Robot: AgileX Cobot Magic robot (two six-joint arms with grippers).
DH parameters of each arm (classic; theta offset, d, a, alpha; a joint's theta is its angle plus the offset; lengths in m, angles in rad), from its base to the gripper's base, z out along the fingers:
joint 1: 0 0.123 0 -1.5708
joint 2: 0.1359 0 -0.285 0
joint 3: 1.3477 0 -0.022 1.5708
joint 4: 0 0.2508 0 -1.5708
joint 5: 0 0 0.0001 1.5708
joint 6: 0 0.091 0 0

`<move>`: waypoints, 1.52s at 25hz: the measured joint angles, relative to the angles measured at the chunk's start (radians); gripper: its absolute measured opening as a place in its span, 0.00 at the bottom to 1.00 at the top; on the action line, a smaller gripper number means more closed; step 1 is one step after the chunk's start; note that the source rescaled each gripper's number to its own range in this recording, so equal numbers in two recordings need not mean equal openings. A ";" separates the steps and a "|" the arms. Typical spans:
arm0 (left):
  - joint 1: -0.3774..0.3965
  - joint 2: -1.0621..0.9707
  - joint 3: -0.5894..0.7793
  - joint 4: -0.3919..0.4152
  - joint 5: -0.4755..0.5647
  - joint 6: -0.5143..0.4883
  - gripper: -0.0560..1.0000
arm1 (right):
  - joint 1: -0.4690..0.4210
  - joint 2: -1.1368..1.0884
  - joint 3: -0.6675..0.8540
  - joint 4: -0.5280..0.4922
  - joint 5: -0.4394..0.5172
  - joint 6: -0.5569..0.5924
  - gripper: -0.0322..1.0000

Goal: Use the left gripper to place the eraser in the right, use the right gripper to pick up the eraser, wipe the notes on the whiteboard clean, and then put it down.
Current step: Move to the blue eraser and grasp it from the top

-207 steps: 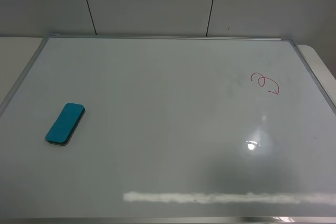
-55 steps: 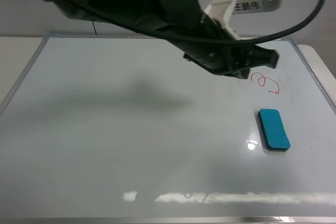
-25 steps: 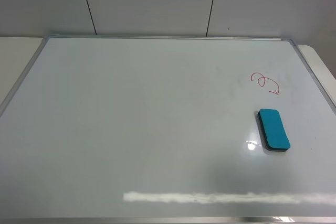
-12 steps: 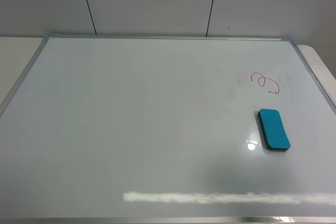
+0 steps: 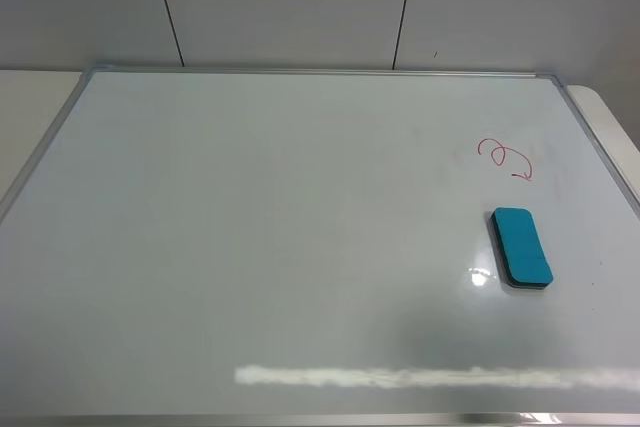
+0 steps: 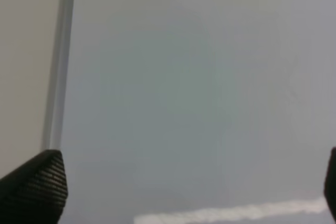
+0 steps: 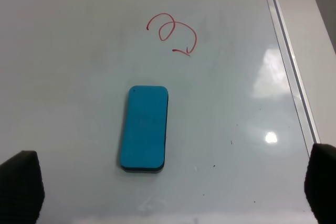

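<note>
The teal-blue eraser (image 5: 521, 247) lies flat on the right part of the whiteboard (image 5: 250, 227), just below the red notes (image 5: 505, 159). Neither arm shows in the exterior high view. In the right wrist view the eraser (image 7: 144, 128) lies lengthwise on the board (image 7: 63, 51), with the notes (image 7: 172, 34) beyond it. My right gripper (image 7: 170, 182) is open and empty well short of the eraser, apart from it. My left gripper (image 6: 189, 182) is open and empty over bare board (image 6: 184, 103) near its frame.
The board's silver frame (image 5: 300, 71) runs all round. It also shows in the left wrist view (image 6: 58, 77) and the right wrist view (image 7: 286, 51). A pale table surface (image 5: 610, 112) lies outside the frame, and a white panelled wall (image 5: 300, 7) stands behind.
The eraser has gone from the board's left side to its right, below the notes. The left arm that reached across has left the exterior view. Nothing has moved in the last second.
</note>
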 joint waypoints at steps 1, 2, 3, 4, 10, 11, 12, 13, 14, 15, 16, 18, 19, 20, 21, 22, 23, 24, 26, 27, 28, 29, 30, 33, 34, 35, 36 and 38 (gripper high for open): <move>-0.010 0.000 0.000 0.002 -0.001 -0.003 1.00 | 0.000 0.000 0.000 0.000 0.000 0.000 1.00; -0.021 0.000 0.000 0.006 -0.002 -0.009 1.00 | 0.000 0.000 0.000 0.000 0.000 0.000 1.00; -0.030 0.000 0.000 0.012 -0.002 -0.018 1.00 | 0.000 0.000 0.000 0.000 0.000 0.000 1.00; -0.040 0.000 0.000 0.018 -0.002 -0.023 1.00 | 0.000 0.000 0.000 0.000 0.000 0.000 1.00; -0.055 0.000 0.000 0.040 -0.004 -0.045 1.00 | 0.000 0.000 0.000 0.000 0.000 0.000 1.00; -0.055 0.000 0.000 0.040 -0.004 -0.045 1.00 | 0.000 0.000 0.000 0.000 0.000 0.000 1.00; -0.055 0.000 0.000 0.040 -0.004 -0.045 1.00 | 0.000 0.000 0.000 0.000 0.000 0.000 1.00; -0.055 0.000 0.000 0.040 -0.004 -0.047 1.00 | 0.000 0.000 0.000 0.000 0.000 0.000 1.00; -0.055 0.000 0.000 0.040 -0.004 -0.048 1.00 | 0.000 0.000 0.000 0.000 0.000 0.000 1.00; -0.055 0.000 0.000 0.040 -0.004 -0.048 1.00 | 0.000 0.000 0.000 0.000 0.000 0.000 1.00; -0.055 0.000 0.000 0.040 -0.004 -0.048 1.00 | 0.000 0.000 0.000 0.000 0.000 0.000 1.00; -0.055 0.000 0.000 0.040 -0.004 -0.048 1.00 | 0.000 0.000 0.000 0.000 0.000 0.000 1.00; -0.055 0.000 0.000 0.040 -0.004 -0.048 1.00 | 0.000 0.000 0.000 0.000 0.000 0.000 1.00; -0.055 0.000 0.000 0.040 -0.004 -0.048 1.00 | 0.000 0.000 0.000 0.000 0.000 0.000 1.00; -0.055 0.000 0.000 0.040 -0.004 -0.048 1.00 | 0.000 0.000 0.000 0.000 0.000 0.000 1.00; -0.055 0.000 0.000 0.040 -0.004 -0.048 1.00 | 0.000 0.000 0.000 0.000 0.000 0.000 1.00; -0.055 0.000 0.000 0.040 -0.004 -0.048 1.00 | 0.000 0.000 0.000 0.000 0.000 0.000 1.00; -0.055 0.000 0.000 0.040 -0.004 -0.048 1.00 | 0.000 0.000 0.000 0.000 0.000 0.000 1.00; -0.055 0.000 0.000 0.040 -0.004 -0.048 1.00 | 0.000 0.000 0.000 0.000 0.000 0.000 1.00; -0.055 0.000 0.000 0.040 -0.004 -0.048 1.00 | 0.000 0.000 0.000 0.000 0.000 0.000 1.00; -0.055 0.000 0.000 0.040 -0.004 -0.048 1.00 | 0.000 0.000 0.000 0.000 0.000 0.000 1.00; -0.055 0.000 0.000 0.040 -0.004 -0.048 1.00 | 0.000 0.000 0.000 0.000 0.000 0.000 1.00; -0.055 0.000 0.000 0.040 -0.004 -0.048 1.00 | 0.000 0.000 0.000 0.000 0.000 0.000 1.00; -0.055 0.000 0.000 0.040 -0.004 -0.048 1.00 | 0.000 0.000 0.000 0.000 0.000 0.000 1.00; -0.055 0.000 0.000 0.040 -0.004 -0.048 1.00 | 0.000 0.000 0.000 0.000 0.000 0.000 1.00; -0.055 0.000 0.000 0.040 -0.004 -0.048 1.00 | 0.000 0.000 0.000 0.000 0.000 0.000 1.00; -0.055 0.000 0.000 0.040 -0.004 -0.048 1.00 | 0.000 0.000 0.000 0.000 0.000 0.000 1.00; -0.055 0.000 0.000 0.040 -0.004 -0.048 1.00 | 0.000 0.000 0.000 0.000 0.000 0.000 1.00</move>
